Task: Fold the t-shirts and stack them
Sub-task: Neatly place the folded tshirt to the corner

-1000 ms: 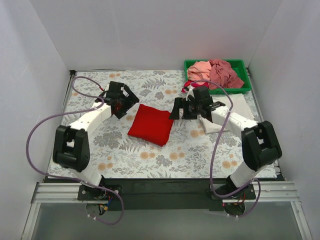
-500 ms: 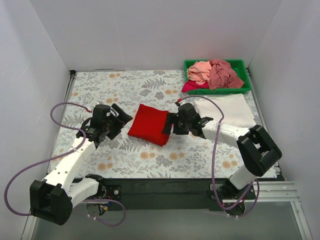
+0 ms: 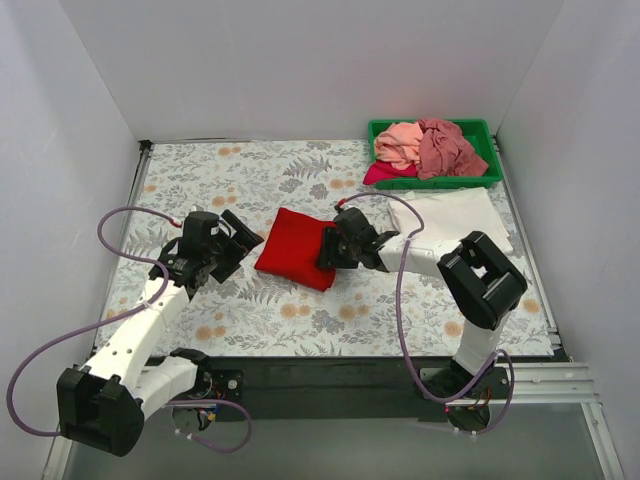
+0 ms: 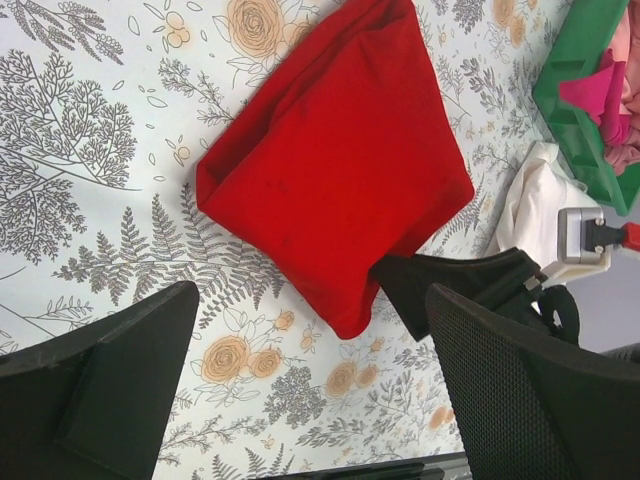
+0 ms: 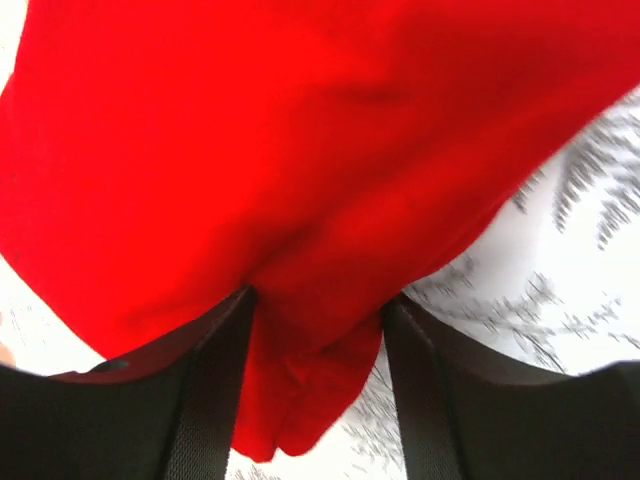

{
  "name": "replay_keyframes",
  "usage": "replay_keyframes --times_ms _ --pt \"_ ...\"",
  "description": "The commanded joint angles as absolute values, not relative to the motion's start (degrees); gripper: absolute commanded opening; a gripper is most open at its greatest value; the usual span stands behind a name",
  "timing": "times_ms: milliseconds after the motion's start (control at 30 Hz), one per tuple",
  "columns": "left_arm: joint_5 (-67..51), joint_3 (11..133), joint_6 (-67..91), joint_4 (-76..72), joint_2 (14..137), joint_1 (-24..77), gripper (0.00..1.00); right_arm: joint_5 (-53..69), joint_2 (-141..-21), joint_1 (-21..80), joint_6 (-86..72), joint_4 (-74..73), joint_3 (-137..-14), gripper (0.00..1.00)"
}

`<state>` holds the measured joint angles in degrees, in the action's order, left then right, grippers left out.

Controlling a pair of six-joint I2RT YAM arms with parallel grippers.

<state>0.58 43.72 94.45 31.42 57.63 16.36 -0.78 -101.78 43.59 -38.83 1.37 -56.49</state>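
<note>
A folded bright red t-shirt (image 3: 291,247) lies mid-table; it also shows in the left wrist view (image 4: 335,170) and fills the right wrist view (image 5: 300,130). My right gripper (image 3: 331,249) is at its right edge, closing on a bunched fold of red cloth (image 5: 320,298). My left gripper (image 3: 234,247) is open and empty, just left of the shirt and not touching it (image 4: 312,310). A folded white t-shirt (image 3: 450,222) lies at the right. Pink, dusty rose and magenta t-shirts (image 3: 432,146) are piled in the tray.
A green tray (image 3: 483,181) stands at the back right corner; its edge shows in the left wrist view (image 4: 570,110). White walls enclose the floral table (image 3: 250,170) on three sides. Purple cables loop off both arms.
My right gripper has slid left onto the red shirt's right edge and is closing on it. My left arm swung back to the near left, then stayed almost still.
</note>
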Motion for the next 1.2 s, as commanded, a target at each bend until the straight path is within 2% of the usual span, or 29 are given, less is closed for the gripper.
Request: replay_keyframes --times_ms 0,100,333,600,767,1067,1167 --pt "0.1 43.7 93.5 32.7 55.8 16.6 0.97 -3.4 -105.5 44.9 -39.4 1.6 -59.8 0.60" --pt "0.5 44.0 93.3 33.7 55.4 16.6 0.97 -6.9 -107.8 46.0 -39.3 -2.3 -61.8 0.40" --pt "3.0 45.7 93.0 36.4 54.1 16.6 0.98 -16.3 -107.8 46.9 -34.0 -12.1 -65.2 0.02" --pt "6.0 47.3 92.7 37.4 54.0 16.6 0.98 -28.5 -96.6 46.4 -9.4 -26.1 -67.0 0.01" --pt "7.5 47.8 92.9 38.1 54.4 16.6 0.98 -36.5 -91.1 43.9 10.2 -26.3 -64.2 0.01" --pt "9.4 47.6 92.9 39.9 54.7 16.6 0.98 -42.0 -85.9 36.7 30.4 -25.7 -62.0 0.01" --pt "9.4 47.4 92.9 39.7 55.1 16.6 0.98 -37.9 -82.5 34.8 36.7 -24.4 -61.9 0.01"
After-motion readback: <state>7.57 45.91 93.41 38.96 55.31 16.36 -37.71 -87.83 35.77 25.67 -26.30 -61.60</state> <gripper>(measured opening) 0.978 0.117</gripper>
